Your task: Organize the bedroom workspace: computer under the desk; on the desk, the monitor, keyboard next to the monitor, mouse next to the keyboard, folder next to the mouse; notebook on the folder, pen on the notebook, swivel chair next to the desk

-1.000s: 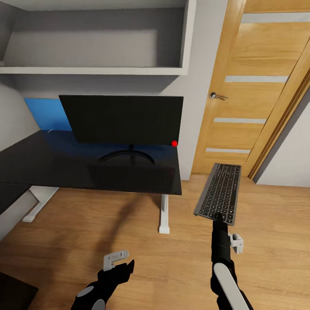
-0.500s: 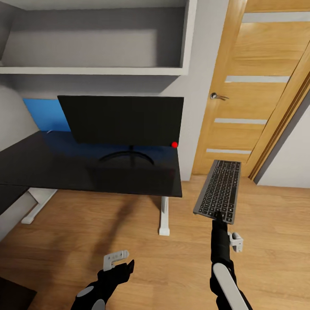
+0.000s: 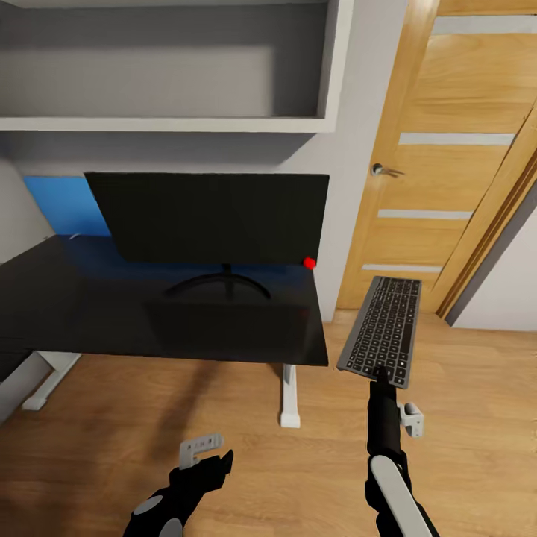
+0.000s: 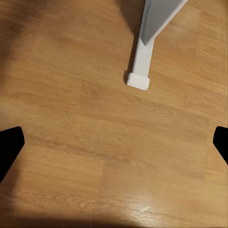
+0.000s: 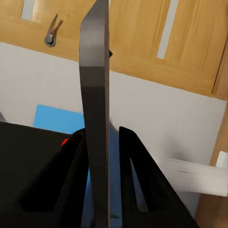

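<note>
Since a second earlier the whole head view had shifted: desk [image 3: 112, 313] and monitor [image 3: 209, 216] loomed larger and sat slightly lower in the picture, and the door [image 3: 462, 164] had slid right, which read as the camera and base closing on the desk, not the furniture moving. Relative to the arm, the keyboard [image 3: 382, 330] had hardly changed.

The right gripper [image 3: 382, 375] was clamped on the keyboard's near short edge; in the right wrist view the slab [image 5: 97, 118] stood edge-on between the two fingers [image 5: 135, 175], pinched on both faces. The keyboard hung in the air above the floor [image 3: 224, 418], just off the desk's right end, keys facing up. Its long axis ran away from the robot, roughly square to the desk's front edge and to the monitor's face.

That was the relation the next move turned on: the free desktop in front of the monitor lay to the left of the held keyboard and a little farther on, so the right arm was the near one, and the keyboard would probably need swinging about a quarter turn to lie along the screen. Its height against the desktop was hard to judge from here.

The left gripper [image 3: 203, 450] hung low over bare floor with its fingers [image 4: 10, 145] spread wide and nothing between them; a white desk leg [image 4: 142, 57] stood ahead of it.
</note>
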